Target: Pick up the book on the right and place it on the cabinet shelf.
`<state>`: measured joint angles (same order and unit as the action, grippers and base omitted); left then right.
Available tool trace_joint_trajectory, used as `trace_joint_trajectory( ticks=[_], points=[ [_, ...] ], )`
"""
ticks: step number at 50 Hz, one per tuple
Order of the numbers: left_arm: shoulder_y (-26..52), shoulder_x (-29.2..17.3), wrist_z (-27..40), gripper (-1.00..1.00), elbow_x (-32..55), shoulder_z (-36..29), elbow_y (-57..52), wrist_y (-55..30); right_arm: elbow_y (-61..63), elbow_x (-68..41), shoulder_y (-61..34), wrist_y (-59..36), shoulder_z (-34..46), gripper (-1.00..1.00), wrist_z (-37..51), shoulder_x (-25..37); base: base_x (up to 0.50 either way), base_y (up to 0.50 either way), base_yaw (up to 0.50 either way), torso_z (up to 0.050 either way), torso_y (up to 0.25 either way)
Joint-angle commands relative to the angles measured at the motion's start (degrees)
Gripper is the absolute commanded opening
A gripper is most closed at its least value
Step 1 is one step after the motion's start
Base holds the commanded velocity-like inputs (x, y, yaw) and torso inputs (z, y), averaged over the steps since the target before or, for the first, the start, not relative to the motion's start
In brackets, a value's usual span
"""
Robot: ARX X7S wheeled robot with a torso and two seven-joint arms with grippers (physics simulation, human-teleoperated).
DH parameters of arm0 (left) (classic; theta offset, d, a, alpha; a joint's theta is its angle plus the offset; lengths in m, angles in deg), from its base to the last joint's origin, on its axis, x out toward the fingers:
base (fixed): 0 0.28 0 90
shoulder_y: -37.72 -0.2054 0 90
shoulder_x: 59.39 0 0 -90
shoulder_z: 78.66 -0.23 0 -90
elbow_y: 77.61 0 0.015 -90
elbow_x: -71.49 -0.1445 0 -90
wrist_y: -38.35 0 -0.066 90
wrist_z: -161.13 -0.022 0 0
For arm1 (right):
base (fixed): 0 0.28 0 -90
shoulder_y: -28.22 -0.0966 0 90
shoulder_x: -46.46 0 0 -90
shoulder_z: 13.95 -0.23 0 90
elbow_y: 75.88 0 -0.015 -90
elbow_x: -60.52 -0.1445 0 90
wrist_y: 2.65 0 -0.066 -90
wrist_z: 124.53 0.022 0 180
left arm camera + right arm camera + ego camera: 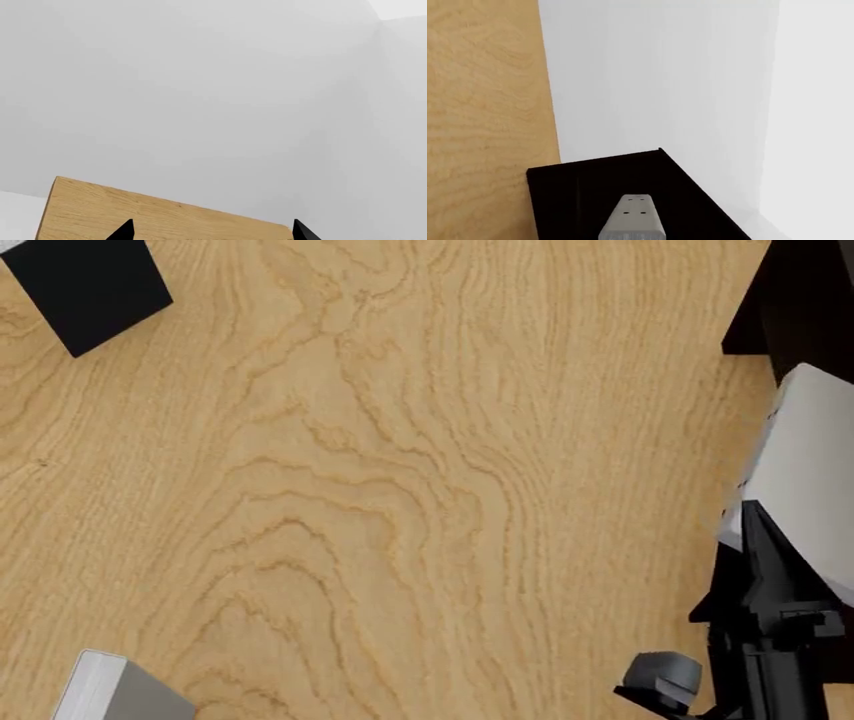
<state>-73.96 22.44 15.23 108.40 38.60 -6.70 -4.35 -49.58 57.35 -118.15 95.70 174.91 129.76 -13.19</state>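
While L gripper [212, 234] tips sit apart, empty, R gripper [781, 640] grip state unclear.

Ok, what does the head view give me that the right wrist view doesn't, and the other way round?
Head only: the black book at far left, a second grey book at near left, and the book tilted at the right edge, against the right arm. Right wrist only: the white wall beyond the cabinet, and a speckled grey piece close to the camera that I cannot identify. Both: the wooden table and the dark cabinet.
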Motion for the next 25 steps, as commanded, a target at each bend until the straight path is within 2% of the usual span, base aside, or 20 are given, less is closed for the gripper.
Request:
trace_joint_trajectory(
  ticks=[1, 9, 25],
  points=[
    [-0.1, 0.0, -0.1, 1.0, 0.1, -0.1, 0.1, 0.1, -9.3, -10.3, -2.5, -5.1, -2.9, 1.0, -21.7, -4.9, 0.02, 0.0, 0.01, 0.0, -0.019],
    [0.0, -0.1, -0.1, 1.0, 0.1, -0.2, 0.2, 0.1, -1.8, -8.9, -3.4, -8.5, -1.8, 1.0, -20.3, -2.5, 0.02, 0.0, 0.01, 0.0, -0.017],
    [-0.2, -0.1, 0.0, 1.0, 0.3, 0.0, 0.2, 0.2, 7.8, -5.5, -5.7, -10.9, 0.6, 1.0, -19.7, -2.0, 0.01, 0.0, 0.01, 0.0, -0.016]
  ],
)
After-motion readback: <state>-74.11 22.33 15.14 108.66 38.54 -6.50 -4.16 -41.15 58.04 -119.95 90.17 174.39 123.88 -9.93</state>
